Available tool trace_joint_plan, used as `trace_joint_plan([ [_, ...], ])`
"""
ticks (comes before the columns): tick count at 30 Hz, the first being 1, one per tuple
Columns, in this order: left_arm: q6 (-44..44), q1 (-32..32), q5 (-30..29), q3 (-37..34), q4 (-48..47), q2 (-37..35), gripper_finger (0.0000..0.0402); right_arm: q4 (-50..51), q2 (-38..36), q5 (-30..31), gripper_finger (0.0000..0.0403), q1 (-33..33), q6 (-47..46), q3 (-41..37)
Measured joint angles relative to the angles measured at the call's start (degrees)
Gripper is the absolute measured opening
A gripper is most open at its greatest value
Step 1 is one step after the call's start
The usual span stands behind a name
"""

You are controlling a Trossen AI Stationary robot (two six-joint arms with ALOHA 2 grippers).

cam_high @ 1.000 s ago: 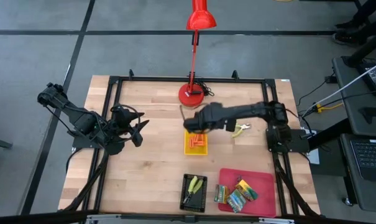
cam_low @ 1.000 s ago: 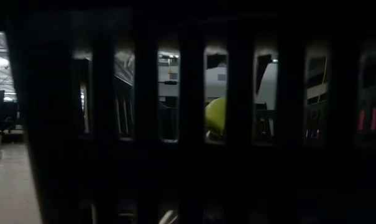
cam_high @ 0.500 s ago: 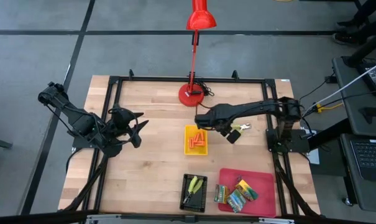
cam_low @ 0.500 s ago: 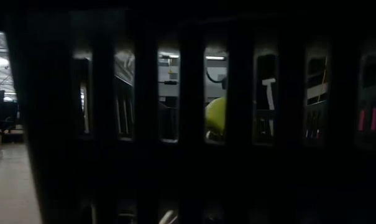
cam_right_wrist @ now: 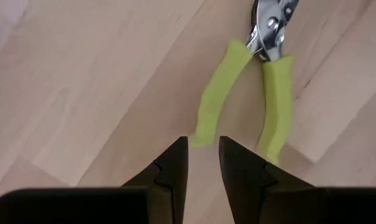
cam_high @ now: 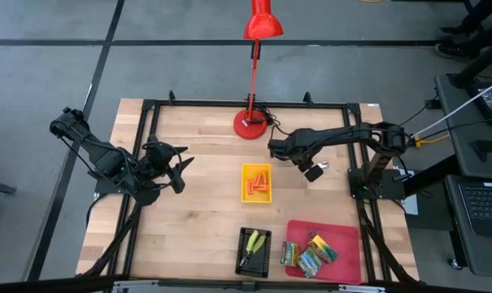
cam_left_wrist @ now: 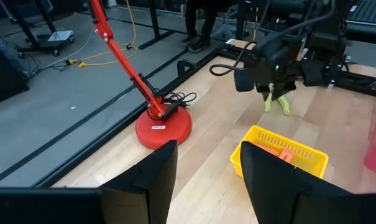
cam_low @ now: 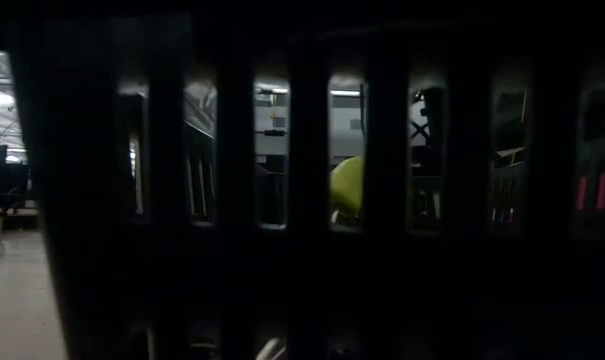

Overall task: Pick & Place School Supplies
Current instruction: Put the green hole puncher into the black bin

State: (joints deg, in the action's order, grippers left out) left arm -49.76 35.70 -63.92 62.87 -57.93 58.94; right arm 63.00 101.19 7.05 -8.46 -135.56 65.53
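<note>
Pliers with yellow-green handles (cam_right_wrist: 276, 99) lie flat on the bare wood, to the right of the yellow tray (cam_high: 247, 172). My right gripper (cam_right_wrist: 203, 149) hovers just above the free ends of the handles, its fingers a narrow gap apart, touching nothing. The left wrist view shows that gripper (cam_left_wrist: 271, 70) above the pliers (cam_left_wrist: 278, 103). Short orange sticks (cam_high: 259, 183) lie in the yellow tray. Another pair of pliers (cam_high: 254, 242) lies in the black tray, and printed boxes (cam_high: 312, 254) lie in the red tray. My left gripper (cam_left_wrist: 203, 168) waits open near the table's left side.
The red desk lamp's base (cam_high: 250, 124) stands far of the yellow tray, with its cable beside it. The black tray (cam_high: 244, 264) and the red tray (cam_high: 343, 234) sit near the table's near edge. A dark slatted wall (cam_low: 302, 200) fills the low view.
My right gripper has moved from over the yellow tray toward the table's right side and now stands above the loose pliers. The orange sticks in the tray, hidden under the gripper a second ago, now show in the high view.
</note>
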Motion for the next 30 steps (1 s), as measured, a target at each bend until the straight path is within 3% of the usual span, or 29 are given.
trace_joint_plan([
  [25,-3.48,-2.6,-0.26,0.0,-0.15,-0.38,0.0173,-12.96,-0.22,1.69,0.0093,1.66,2.51,-11.16],
  [30,-3.74,-2.6,-0.31,0.0,-0.13,-0.38,0.0173,-12.8,-0.02,4.36,0.0065,3.05,5.74,-10.26],
])
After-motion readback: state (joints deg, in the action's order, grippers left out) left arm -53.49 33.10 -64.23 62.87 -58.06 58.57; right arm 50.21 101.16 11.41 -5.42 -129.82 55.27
